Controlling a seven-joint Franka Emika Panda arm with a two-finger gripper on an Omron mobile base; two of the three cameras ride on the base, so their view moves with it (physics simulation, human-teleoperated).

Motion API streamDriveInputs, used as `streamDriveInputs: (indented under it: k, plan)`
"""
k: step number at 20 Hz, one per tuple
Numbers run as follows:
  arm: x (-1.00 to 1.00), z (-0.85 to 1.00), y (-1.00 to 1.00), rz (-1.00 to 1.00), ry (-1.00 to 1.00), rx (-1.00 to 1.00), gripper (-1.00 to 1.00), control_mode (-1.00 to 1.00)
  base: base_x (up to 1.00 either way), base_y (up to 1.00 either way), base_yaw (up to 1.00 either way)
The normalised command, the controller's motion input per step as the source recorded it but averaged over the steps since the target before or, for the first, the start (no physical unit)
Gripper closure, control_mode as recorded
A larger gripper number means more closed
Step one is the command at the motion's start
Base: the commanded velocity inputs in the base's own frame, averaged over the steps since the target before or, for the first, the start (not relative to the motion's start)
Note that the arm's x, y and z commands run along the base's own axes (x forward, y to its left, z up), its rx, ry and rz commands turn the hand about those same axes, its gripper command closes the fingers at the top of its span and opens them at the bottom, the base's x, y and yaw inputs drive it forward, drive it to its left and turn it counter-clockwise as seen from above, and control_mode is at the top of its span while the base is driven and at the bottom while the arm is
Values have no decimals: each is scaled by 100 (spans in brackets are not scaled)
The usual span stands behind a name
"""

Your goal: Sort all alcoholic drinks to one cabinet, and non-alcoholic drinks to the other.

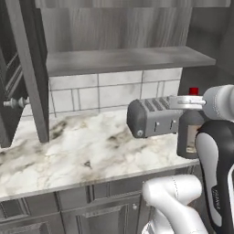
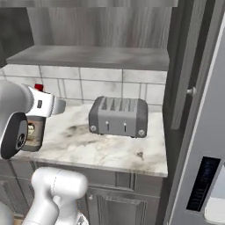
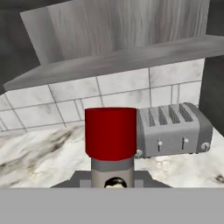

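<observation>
The squat dark bottle (image 3: 112, 173), clenched just below its red cap (image 3: 110, 132) by the end effector (image 3: 112, 186), is judged rigid, weighty, breakable.

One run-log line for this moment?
gripper: shut on dark bottle | red cap up | toaster on counter | cabinet shelf above

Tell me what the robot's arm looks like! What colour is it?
The arm is made of smooth, rounded white shells, like fat tubes, joined by dark grey-black bands at the joints. One black band carries small pale lettering, too tiny to read. Near the hand sits a light grey block with a small dark square on it. No loose cables show.
</observation>
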Motion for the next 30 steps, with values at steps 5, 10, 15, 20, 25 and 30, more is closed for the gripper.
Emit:
streamDriveInputs:
  k: [5, 10, 15, 20, 25, 30]
  plan:
    - [0, 0, 0, 0, 0, 0, 100, 100, 70, -39, 0]
    - [0, 0, 0, 0, 0, 0, 100, 100, 85, -43, 0]
    - [0, 0, 0, 0, 0, 0, 100, 100, 97, -27, 0]
    - [14, 10, -6, 0, 0, 0, 100, -100, 32, -1, 0]
    - [0, 50, -19, -4, -17, 0, 100, -100, 0, 0, 0]
    - [0, 50, -7, -5, -20, 0, 100, -100, 0, 0, 0]
